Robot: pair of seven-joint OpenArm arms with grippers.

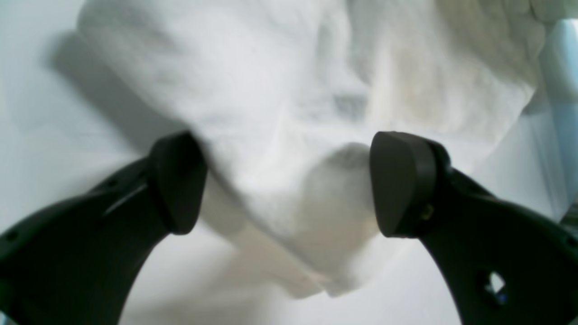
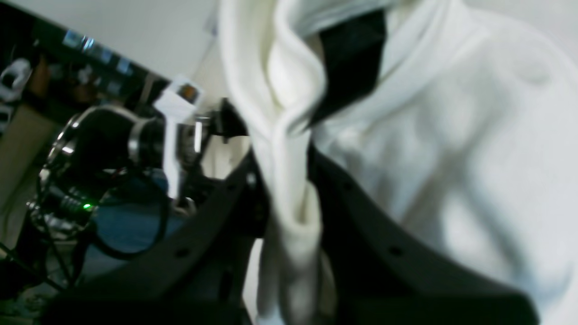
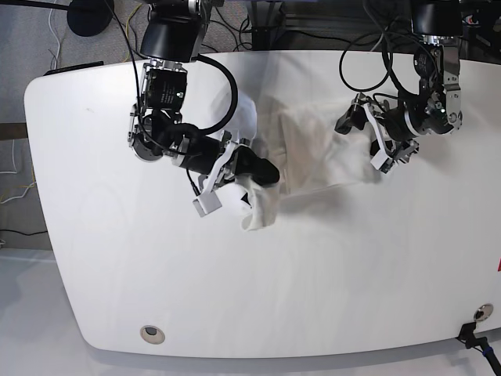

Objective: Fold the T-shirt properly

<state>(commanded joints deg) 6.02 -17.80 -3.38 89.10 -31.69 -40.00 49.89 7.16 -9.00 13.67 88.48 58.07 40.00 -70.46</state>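
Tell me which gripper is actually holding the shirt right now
The right gripper, on the base view's left: its jaws are shut on a bunched fold of the T-shirt. The left gripper is open, cloth lying between its spread fingers.

The white table carries 1 crumpled white T-shirt.

White table with rounded corners, filling most of the base view. Near its front edge, small round metal insert to the left; small round fitting at the far right corner, black clamp just below it. Black cables along the back edge. White cable on grey floor, left of the table.
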